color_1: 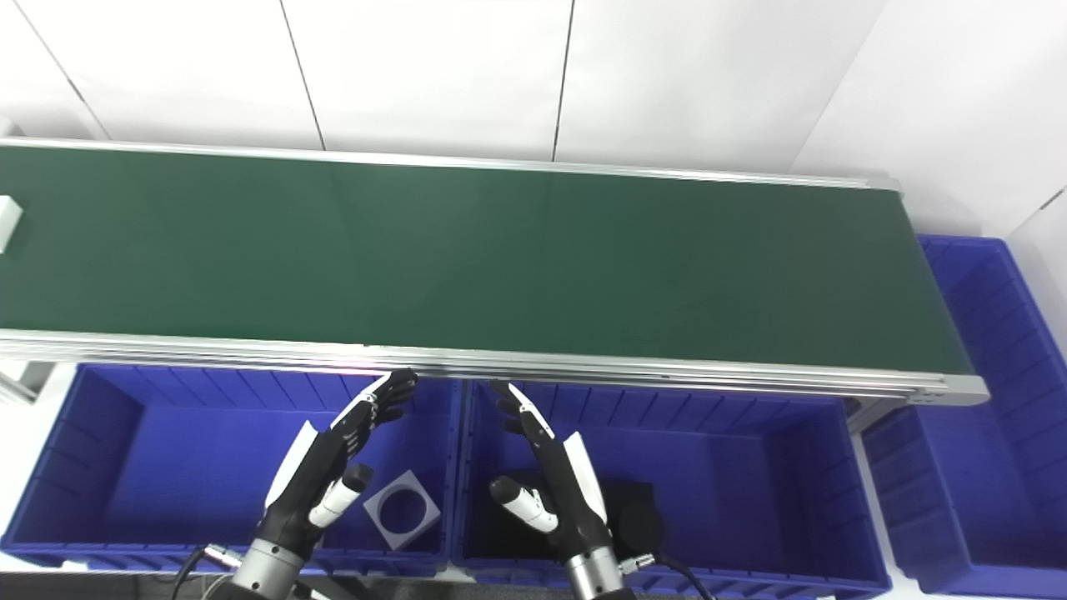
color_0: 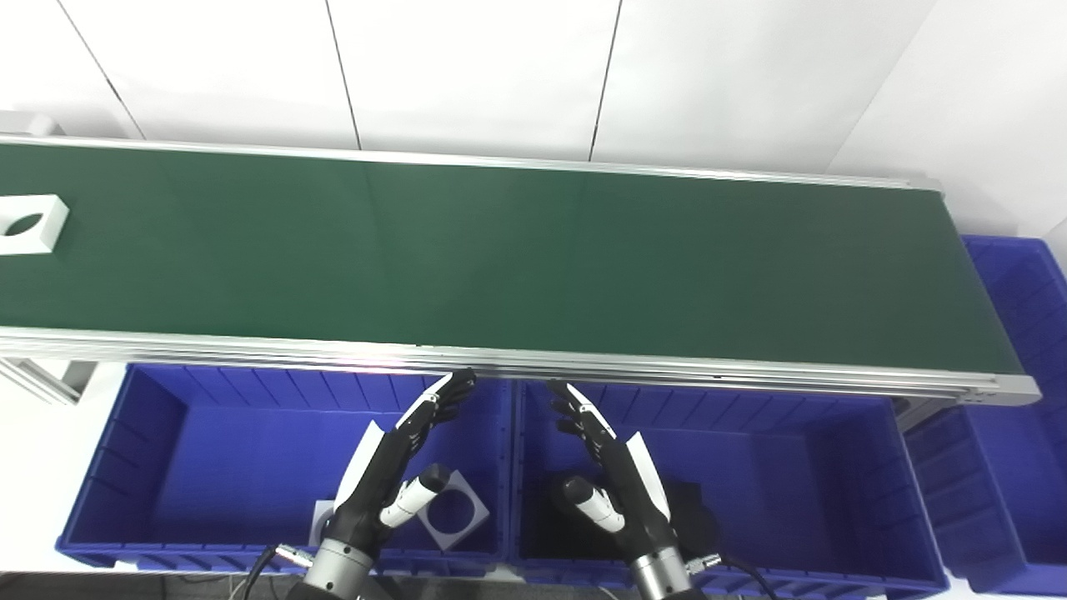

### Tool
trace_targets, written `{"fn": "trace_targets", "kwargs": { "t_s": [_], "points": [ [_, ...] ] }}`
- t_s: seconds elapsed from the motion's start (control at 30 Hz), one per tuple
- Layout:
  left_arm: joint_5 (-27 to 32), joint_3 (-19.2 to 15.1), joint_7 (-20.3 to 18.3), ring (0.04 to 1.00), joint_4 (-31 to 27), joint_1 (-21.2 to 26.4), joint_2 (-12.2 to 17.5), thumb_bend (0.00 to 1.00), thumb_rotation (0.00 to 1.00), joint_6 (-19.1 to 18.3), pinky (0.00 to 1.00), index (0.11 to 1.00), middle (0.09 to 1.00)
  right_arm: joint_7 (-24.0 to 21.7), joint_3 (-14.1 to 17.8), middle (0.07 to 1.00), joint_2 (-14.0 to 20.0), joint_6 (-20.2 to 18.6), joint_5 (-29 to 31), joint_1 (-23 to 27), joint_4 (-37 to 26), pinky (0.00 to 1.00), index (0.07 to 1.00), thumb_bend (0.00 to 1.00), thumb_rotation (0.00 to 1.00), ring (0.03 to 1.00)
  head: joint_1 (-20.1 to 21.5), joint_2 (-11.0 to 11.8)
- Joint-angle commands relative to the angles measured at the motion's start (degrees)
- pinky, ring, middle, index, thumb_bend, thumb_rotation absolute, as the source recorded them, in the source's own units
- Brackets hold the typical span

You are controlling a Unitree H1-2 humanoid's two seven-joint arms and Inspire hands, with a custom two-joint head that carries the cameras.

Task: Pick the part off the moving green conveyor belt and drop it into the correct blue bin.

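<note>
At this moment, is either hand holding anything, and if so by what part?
Nothing is held. The left hand and right hand are both open over the blue bins, fingers apart. The white part lies untouched on the green conveyor belt.

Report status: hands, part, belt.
Left hand and right hand both open, empty, hovering over the blue plastic bins. White square part with round hole at far left of green conveyor belt. Nothing in the way.
</note>
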State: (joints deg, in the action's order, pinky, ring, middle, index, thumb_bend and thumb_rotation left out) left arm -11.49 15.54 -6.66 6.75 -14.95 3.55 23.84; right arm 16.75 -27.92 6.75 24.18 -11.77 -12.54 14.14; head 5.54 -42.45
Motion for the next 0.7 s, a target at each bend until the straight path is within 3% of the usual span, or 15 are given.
{"fn": "trace_targets", "kwargs": {
  "t_s": [0.0,0.67],
  "points": [
    [1.01,0.2,-0.14,0.897,-1.19,0.41,-0.03,0.85,1.0,1.77,0.87,0.896,0.895,0.25,0.16,0.926,-0.56,2.74,-0.14,0.58,-0.76,0.83,0.905,0.97,1.0,0.889,0.02,-0.01],
    [1.1,0.08,-0.42,0.896,-0.72,0.58,0.06,0.83,1.0,2.04,0.86,0.897,0.896,-0.08,0.28,0.925,-0.83,2.74,0.15,0.59,-0.56,0.82,0.9,0.96,0.99,0.883,0.08,0.15]
  ]
}}
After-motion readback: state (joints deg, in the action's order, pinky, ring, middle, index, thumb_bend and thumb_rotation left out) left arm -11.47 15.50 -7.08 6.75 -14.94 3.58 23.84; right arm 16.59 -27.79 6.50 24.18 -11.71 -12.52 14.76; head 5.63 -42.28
